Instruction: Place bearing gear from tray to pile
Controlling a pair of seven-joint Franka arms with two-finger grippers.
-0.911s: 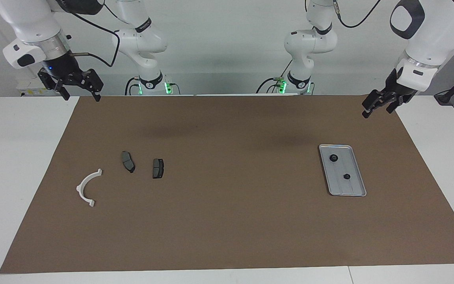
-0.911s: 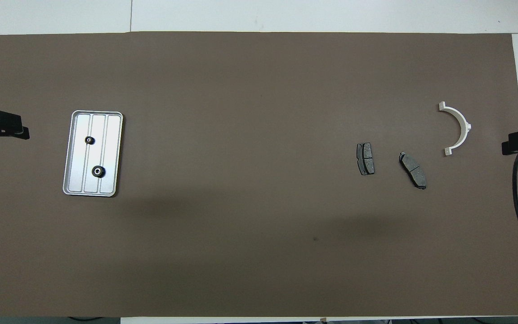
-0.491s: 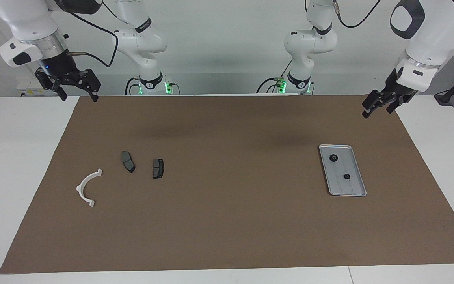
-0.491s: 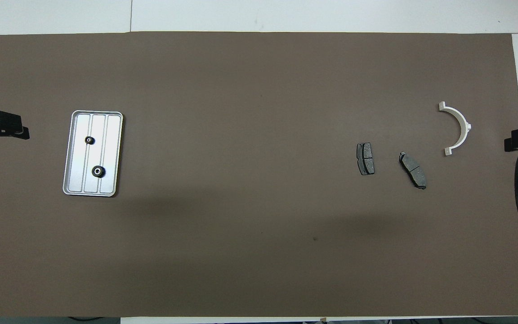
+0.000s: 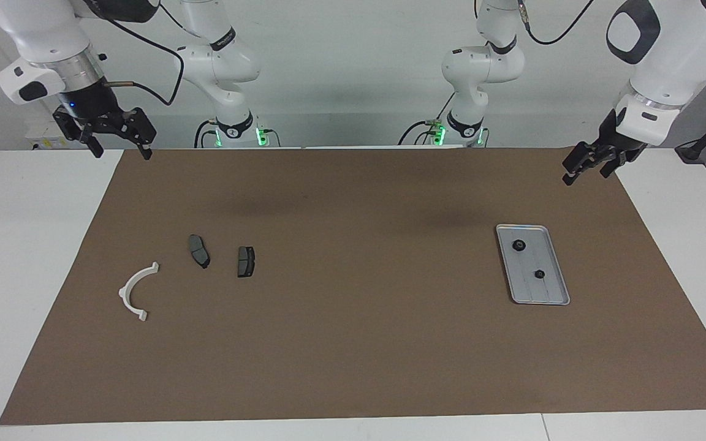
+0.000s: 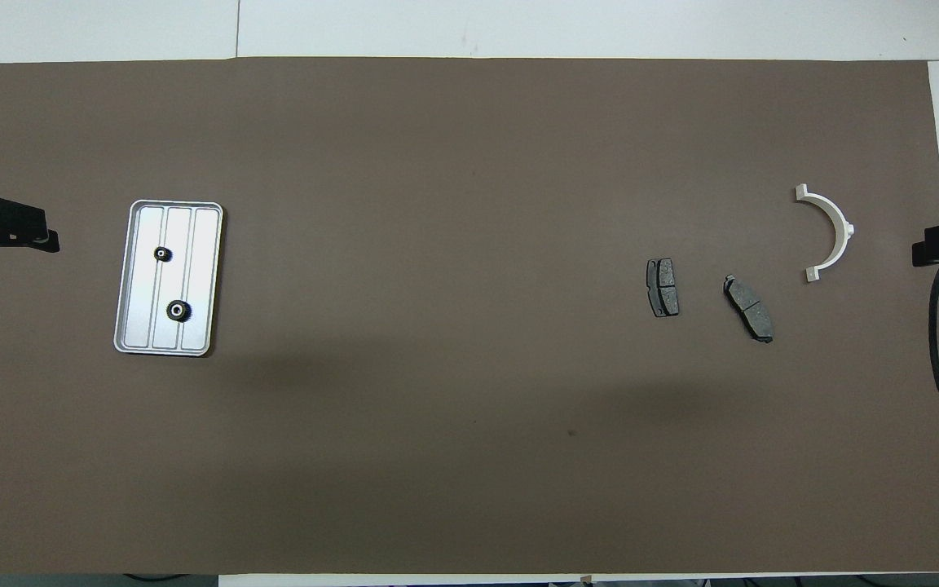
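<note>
Brown mat [image 5: 353, 343] covers table. Two gears [image 5: 519, 245] [image 5: 538, 274] lie in tray [image 5: 554, 263], pile [image 5: 197, 251] well apart. Left gripper [image 5: 586, 165] over mat corner, spread, empty; right gripper [image 5: 117, 138] spread, waits. Step: not begun. Next: left descends onto gear, pinches.

A big white table [image 5: 34, 257] is filling the room's middle. A brown mat [image 5: 353, 343] is lying flat on the table, covering most of it. A plain pale wall [image 5: 353, 67] is standing at the table's robot end. Soft light is falling on the mat, making faint shadows.
</note>
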